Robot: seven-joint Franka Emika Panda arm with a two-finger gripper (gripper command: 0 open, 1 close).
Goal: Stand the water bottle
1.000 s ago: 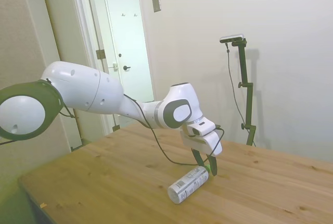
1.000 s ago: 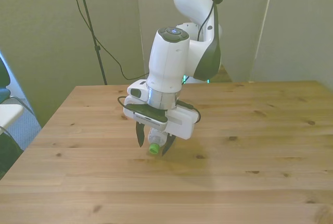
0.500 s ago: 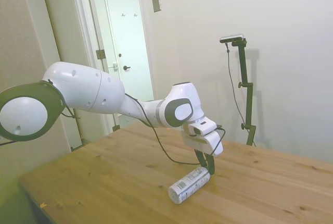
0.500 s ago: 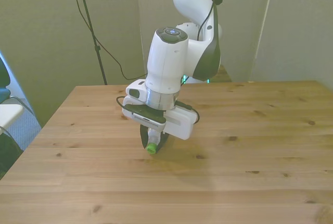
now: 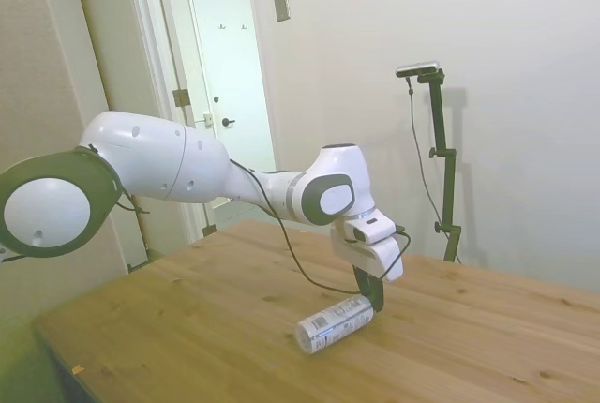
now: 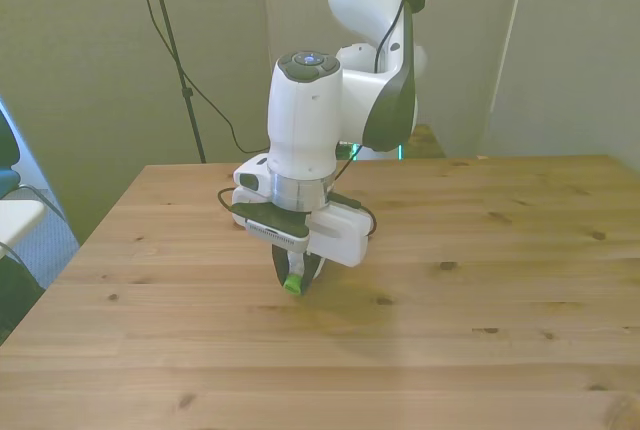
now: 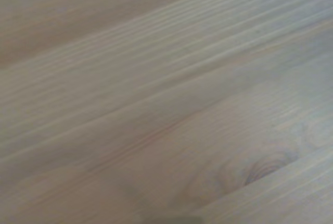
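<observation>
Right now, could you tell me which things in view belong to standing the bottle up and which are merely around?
Belonging to the job:
- the water bottle, on its side, green cap between the jaws
- the gripper, jaws shut on the bottle's cap end
- the wooden table under it

Merely around:
- the door behind
- the wall plate

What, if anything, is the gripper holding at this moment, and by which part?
The gripper is shut on the water bottle, gripping it at the neck end by the green cap.
</observation>
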